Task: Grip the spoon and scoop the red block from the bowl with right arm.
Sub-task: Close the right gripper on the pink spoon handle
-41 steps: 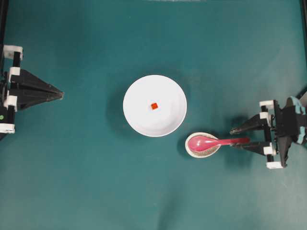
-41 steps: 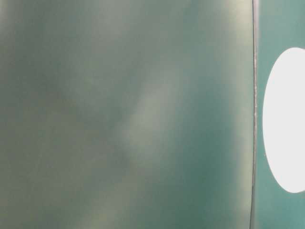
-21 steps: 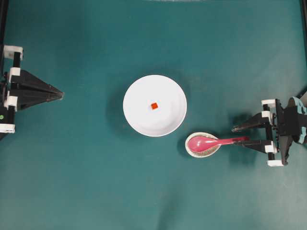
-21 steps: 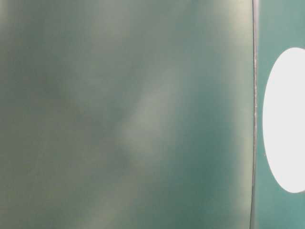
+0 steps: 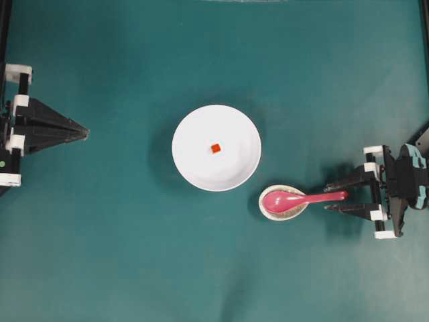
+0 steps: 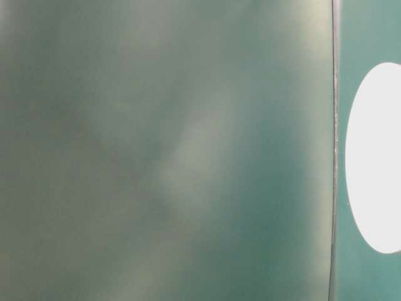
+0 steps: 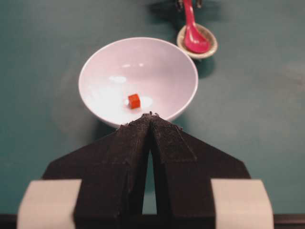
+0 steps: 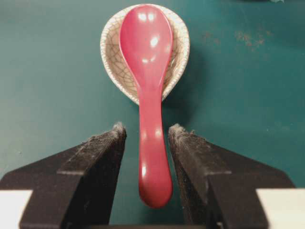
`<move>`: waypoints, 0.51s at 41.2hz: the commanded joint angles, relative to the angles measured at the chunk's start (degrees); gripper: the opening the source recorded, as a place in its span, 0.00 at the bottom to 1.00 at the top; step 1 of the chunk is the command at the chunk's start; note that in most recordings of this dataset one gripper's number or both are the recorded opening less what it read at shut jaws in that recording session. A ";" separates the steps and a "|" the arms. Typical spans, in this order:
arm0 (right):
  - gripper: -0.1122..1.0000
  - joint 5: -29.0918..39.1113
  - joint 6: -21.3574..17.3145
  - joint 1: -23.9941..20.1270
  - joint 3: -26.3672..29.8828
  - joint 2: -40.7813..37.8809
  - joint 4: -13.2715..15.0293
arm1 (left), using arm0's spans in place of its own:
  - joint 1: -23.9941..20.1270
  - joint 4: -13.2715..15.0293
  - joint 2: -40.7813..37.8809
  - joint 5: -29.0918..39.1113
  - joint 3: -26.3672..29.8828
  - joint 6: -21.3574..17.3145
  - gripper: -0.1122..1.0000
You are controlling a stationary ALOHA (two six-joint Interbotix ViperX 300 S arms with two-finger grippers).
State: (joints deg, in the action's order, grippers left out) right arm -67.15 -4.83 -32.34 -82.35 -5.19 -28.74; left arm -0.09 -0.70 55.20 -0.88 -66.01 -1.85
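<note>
The red block (image 5: 215,148) lies in the bowl (image 5: 194,168); the spoon (image 5: 301,198) rests on a small dish (image 5: 268,209) beside it.

Right gripper (image 5: 337,196) has shifted toward 6 o'clock in the overhead view; its open fingers now straddle the spoon (image 5: 301,198) handle, one each side

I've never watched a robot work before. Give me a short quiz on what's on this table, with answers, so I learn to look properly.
1. True or false: the red block lies inside the white bowl.
2. What does the pink spoon rest its scoop in?
3. The right gripper fingers are: A) clamped on the handle, B) open on either side of the handle, C) above the bowl.

Key:
1. True.
2. A small crackled dish.
3. B.
</note>
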 commanded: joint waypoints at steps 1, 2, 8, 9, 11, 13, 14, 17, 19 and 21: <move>0.54 -1.14 -0.62 -0.26 0.35 -0.26 -0.09 | -0.09 -0.18 -0.44 -0.18 1.49 -0.09 0.10; 0.54 -1.23 -0.62 -0.35 0.35 -0.26 -0.09 | -0.09 -0.18 -0.44 -0.09 1.49 0.00 0.10; 0.53 -1.41 -0.62 -0.26 0.44 -0.35 -0.18 | -0.09 -0.18 -0.44 -0.09 1.49 -0.09 0.10; 0.53 -1.41 -0.62 -0.26 0.44 -0.35 -0.18 | -0.09 -0.18 -0.44 -0.09 1.49 -0.09 0.10; 0.51 -1.41 -0.62 -0.35 0.35 -0.35 -0.18 | -0.09 -0.18 -0.53 -0.09 1.49 0.00 0.10; 0.50 -1.41 -0.62 -0.26 0.26 -0.35 -0.18 | -0.09 -0.18 -0.44 0.00 1.49 0.00 0.10; 0.49 -1.41 -0.62 -0.26 0.26 -0.35 -0.18 | -0.09 -0.18 -0.44 -0.09 1.49 -0.09 0.10; 0.46 -1.41 -0.62 -0.26 0.26 -0.44 -0.09 | -0.09 -0.18 -0.44 -0.09 1.49 -0.09 0.10; 0.45 -1.41 -0.62 -0.26 0.26 -0.44 -0.09 | -0.09 -0.18 -0.44 -0.09 1.49 -0.09 0.10; 0.43 -1.32 -0.62 -0.35 0.26 -0.35 -0.09 | -0.09 -0.18 -0.44 -0.09 1.49 -0.09 0.10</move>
State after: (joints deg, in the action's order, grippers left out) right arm -67.94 -4.83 -32.43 -82.27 -5.89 -28.74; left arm -0.09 -0.70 55.11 -0.70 -66.01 -1.85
